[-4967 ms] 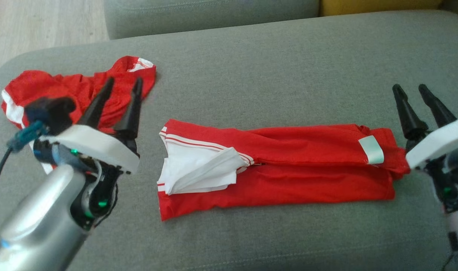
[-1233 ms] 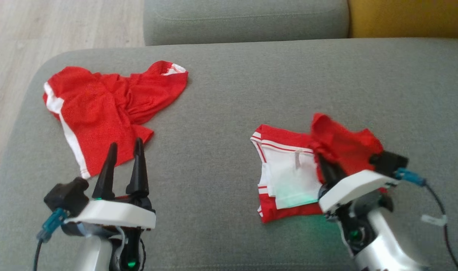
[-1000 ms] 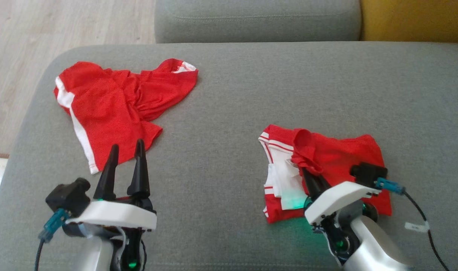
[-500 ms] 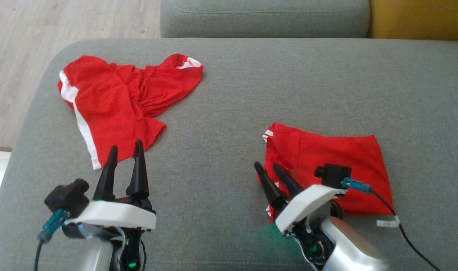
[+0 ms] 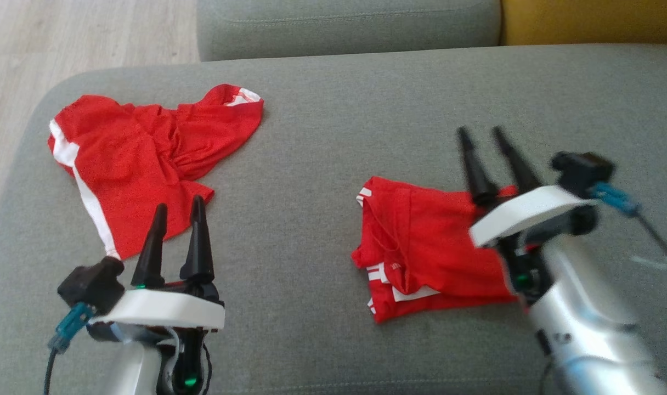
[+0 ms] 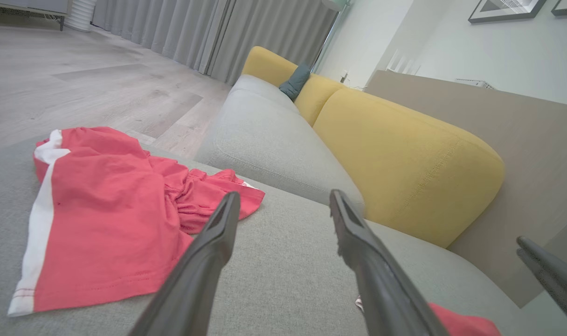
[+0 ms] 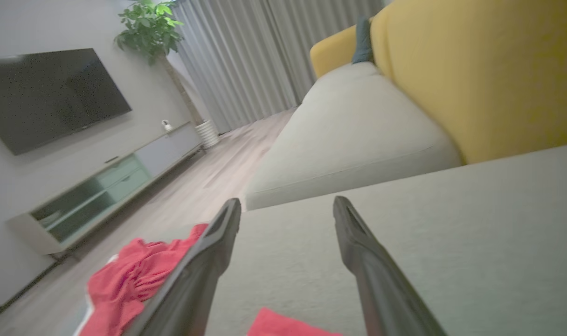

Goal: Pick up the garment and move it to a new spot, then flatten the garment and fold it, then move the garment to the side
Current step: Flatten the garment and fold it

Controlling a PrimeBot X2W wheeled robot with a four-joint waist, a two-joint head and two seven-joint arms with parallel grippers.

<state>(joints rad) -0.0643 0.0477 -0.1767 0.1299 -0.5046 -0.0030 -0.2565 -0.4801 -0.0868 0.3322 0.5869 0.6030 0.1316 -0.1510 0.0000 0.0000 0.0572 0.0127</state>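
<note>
The garment (image 5: 421, 247), red with white stripes, lies folded into a compact block on the grey sofa seat (image 5: 333, 137), right of centre. My right gripper (image 5: 481, 131) is open and empty, its wrist above the garment's right edge and its fingers pointing past its far side. My left gripper (image 5: 179, 204) stands open and empty at the lower left, well apart from it. A red corner of the garment (image 6: 460, 322) shows in the left wrist view beside the open left gripper (image 6: 283, 196). Another corner (image 7: 283, 326) lies below the open right gripper (image 7: 287, 200).
A second red garment (image 5: 141, 153) with a white side stripe lies crumpled at the seat's far left, just beyond my left fingers. A grey cushion (image 5: 344, 24) and a yellow backrest (image 5: 586, 19) lie behind. The wood floor (image 5: 64, 38) drops off past the left edge.
My right gripper let go of the red flap it had carried over the white part, opened, then swung from the garment's left edge to its right side. The head camera shifted.
</note>
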